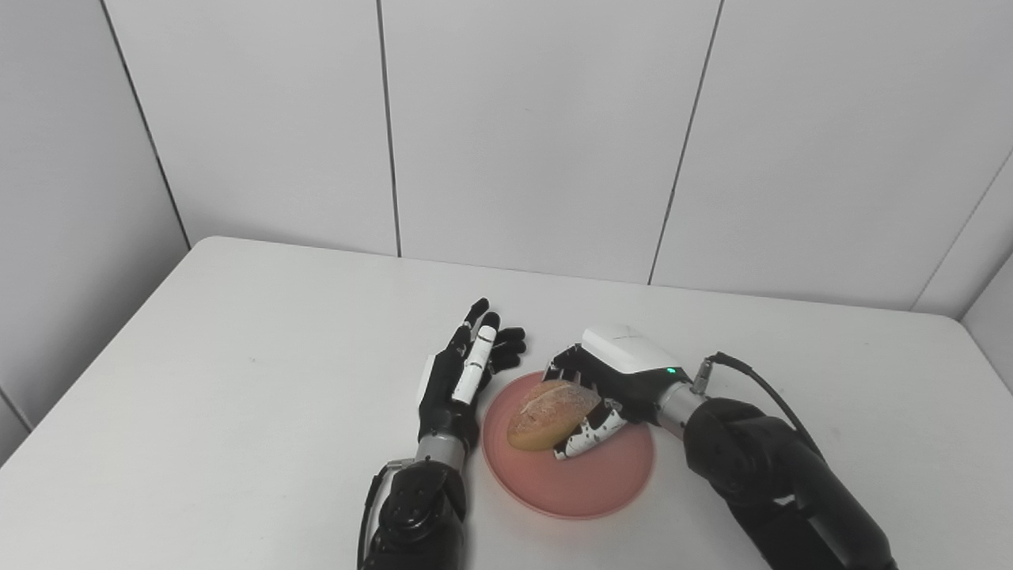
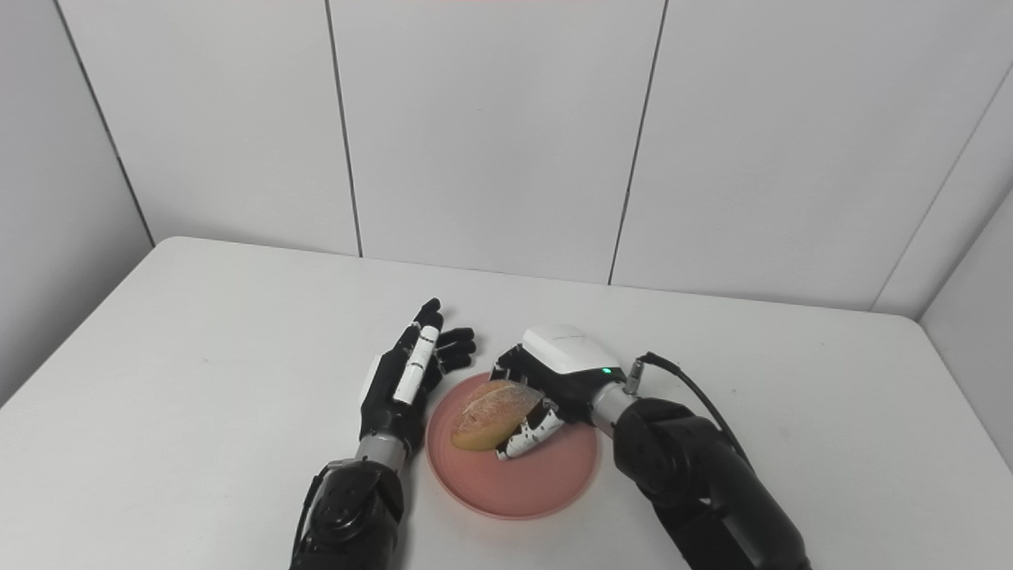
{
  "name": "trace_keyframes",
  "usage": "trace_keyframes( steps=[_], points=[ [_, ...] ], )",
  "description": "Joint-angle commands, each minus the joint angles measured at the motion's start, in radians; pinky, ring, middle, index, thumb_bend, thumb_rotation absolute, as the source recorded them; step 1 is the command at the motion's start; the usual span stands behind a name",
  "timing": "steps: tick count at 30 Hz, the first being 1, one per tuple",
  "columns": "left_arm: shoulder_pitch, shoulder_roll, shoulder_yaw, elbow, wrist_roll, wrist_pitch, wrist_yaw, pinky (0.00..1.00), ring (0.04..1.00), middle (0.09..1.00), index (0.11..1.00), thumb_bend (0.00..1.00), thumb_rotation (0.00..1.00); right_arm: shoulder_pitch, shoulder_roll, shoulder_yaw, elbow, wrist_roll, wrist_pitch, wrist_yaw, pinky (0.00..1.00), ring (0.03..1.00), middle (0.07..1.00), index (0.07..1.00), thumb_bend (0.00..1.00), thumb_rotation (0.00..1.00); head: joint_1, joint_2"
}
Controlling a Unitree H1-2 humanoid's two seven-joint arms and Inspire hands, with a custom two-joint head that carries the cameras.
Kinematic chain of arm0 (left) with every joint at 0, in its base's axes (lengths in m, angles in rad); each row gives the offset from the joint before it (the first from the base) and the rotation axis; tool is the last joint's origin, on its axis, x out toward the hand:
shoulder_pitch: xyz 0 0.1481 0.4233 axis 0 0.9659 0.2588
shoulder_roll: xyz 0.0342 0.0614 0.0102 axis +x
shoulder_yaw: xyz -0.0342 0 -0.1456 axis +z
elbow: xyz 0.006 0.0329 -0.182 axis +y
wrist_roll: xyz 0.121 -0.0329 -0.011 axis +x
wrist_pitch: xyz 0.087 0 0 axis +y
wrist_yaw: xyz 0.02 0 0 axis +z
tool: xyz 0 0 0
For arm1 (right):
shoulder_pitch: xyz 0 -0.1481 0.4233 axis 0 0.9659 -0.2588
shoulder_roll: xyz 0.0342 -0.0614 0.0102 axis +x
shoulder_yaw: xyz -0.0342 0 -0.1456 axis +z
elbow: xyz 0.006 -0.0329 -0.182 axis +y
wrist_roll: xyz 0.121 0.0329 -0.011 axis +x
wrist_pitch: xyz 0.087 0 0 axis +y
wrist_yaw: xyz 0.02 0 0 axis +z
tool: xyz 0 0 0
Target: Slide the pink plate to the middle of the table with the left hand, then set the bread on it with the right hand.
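Now one bread [image 1: 548, 413] (right hand [image 1: 613, 380] gripping) over one pink plate [image 1: 586, 483].

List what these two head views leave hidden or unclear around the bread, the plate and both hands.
- Whether the bread already rests on the pink plate: both views look from above, so its underside is hidden.
- The right hand fingers behind the bread: covered by the bread and the hand's white back.
- The left hand palm: seen edge-on beside the plate's rim; contact with the rim cannot be told.
- Both forearms: cut off by the bottom edge.
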Motion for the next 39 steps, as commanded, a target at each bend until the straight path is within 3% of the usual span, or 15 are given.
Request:
trace_keyframes(
  steps=[1,8,17,20,21,24,29,31,33,36,39],
  points=[
    [0.036,-0.008,0.007,0.038,-0.015,0.065,0.011,0.66,0.653,0.651,0.884,0.55,0.68,-0.048,-0.014,-0.022,-0.038,0.000,-0.037,-0.025,0.44,0.517,0.584,0.624,0.99,0.39,0.001,0.001],
    [0.039,-0.003,0.004,0.029,-0.008,0.075,0.013,0.67,0.681,0.676,0.891,0.55,0.70,-0.063,-0.026,-0.058,-0.079,-0.009,-0.026,-0.037,0.44,0.529,0.593,0.631,0.99,0.46,-0.007,0.005],
    [0.036,-0.002,0.011,0.028,-0.022,0.074,0.009,0.67,0.672,0.655,0.884,0.54,0.69,-0.080,-0.035,-0.091,-0.130,-0.022,0.005,-0.011,0.51,0.620,0.677,0.634,0.99,0.46,-0.015,0.010],
    [0.035,0.000,0.012,0.023,-0.024,0.077,0.010,0.67,0.670,0.652,0.875,0.54,0.69,-0.080,-0.036,-0.100,-0.136,-0.018,0.000,-0.012,0.47,0.581,0.660,0.636,1.00,0.45,-0.017,0.010],
    [0.036,0.000,0.014,0.019,-0.027,0.080,0.010,0.67,0.672,0.654,0.873,0.54,0.69,-0.081,-0.038,-0.106,-0.142,-0.017,0.011,-0.002,0.54,0.652,0.712,0.646,1.00,0.48,-0.018,0.012],
    [0.037,0.001,0.016,0.009,-0.031,0.088,0.012,0.67,0.676,0.653,0.872,0.54,0.68,-0.080,-0.041,-0.127,-0.150,-0.008,0.026,0.004,0.60,0.717,0.756,0.661,1.00,0.55,-0.021,0.012],
    [0.028,0.007,0.023,0.007,-0.042,0.072,0.007,0.68,0.695,0.642,0.871,0.54,0.68,-0.041,0.010,-0.239,-0.090,0.106,0.032,-0.073,0.63,0.743,0.773,0.706,1.00,0.70,-0.026,0.010],
    [0.022,0.012,0.021,0.006,-0.043,0.056,0.002,0.73,0.729,0.688,0.879,0.60,0.69,-0.019,0.045,-0.296,-0.048,0.167,0.025,-0.126,0.65,0.743,0.777,0.784,1.00,0.75,-0.029,0.008],
    [0.015,0.016,0.018,0.004,-0.042,0.030,-0.005,0.75,0.737,0.697,0.878,0.61,0.68,0.005,0.090,-0.361,0.001,0.247,0.002,-0.185,0.65,0.741,0.778,0.793,1.00,0.78,-0.033,0.008],
    [0.004,0.033,-0.005,0.009,0.004,-0.032,-0.002,0.81,0.804,0.783,0.870,0.65,0.74,0.043,0.167,-0.468,0.060,0.395,-0.021,-0.257,0.70,0.773,0.803,0.817,1.00,0.84,-0.040,0.008],
    [-0.010,0.048,-0.025,0.015,0.055,-0.075,0.017,0.86,0.836,0.832,0.875,0.68,0.79,0.074,0.214,-0.527,0.095,0.488,-0.037,-0.303,0.74,0.812,0.838,0.845,1.00,0.93,-0.064,0.011]
  ],
)
